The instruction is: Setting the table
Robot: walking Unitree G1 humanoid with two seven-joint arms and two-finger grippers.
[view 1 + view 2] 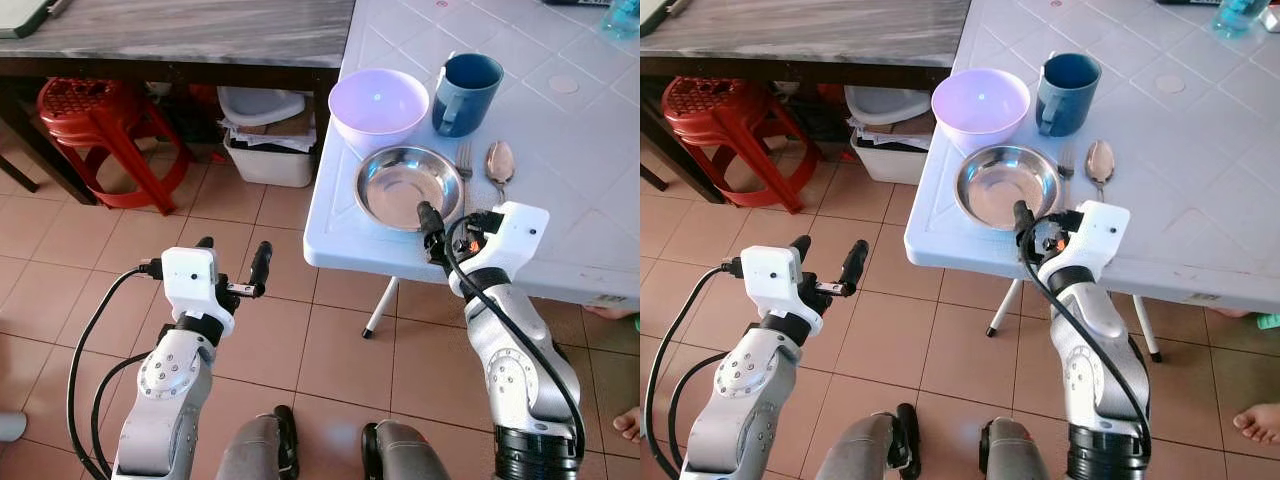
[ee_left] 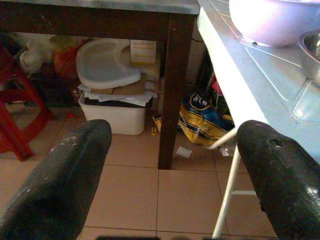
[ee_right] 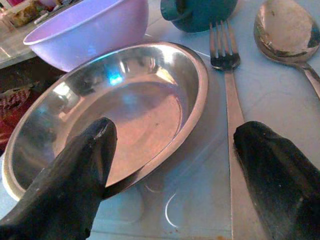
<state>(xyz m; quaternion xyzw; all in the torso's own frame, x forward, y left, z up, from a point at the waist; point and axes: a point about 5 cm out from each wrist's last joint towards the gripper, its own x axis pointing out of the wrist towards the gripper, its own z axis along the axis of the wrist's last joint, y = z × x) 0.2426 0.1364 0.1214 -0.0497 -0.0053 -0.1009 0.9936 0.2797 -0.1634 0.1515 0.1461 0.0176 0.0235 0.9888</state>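
Observation:
On the white plastic table [image 1: 570,215] lie a shiny steel plate [image 1: 408,186], a fork [image 1: 464,158] and a spoon [image 1: 499,163] to its right. Behind them stand a purple bowl [image 1: 378,105] and a blue mug [image 1: 466,92]. My right gripper [image 3: 175,135] hovers open at the table's front edge, one finger [image 3: 75,175] over the plate's near rim, the other [image 3: 280,170] beside the fork's handle, holding nothing. My left gripper [image 1: 233,250] is open and empty over the tiled floor, left of the table.
A dark wooden table [image 1: 200,35] adjoins the white one on the left; under it are a red stool [image 1: 90,110] and a white bin [image 1: 265,160] with a lid on top. A person's bare foot [image 1: 628,422] rests on the floor at the right.

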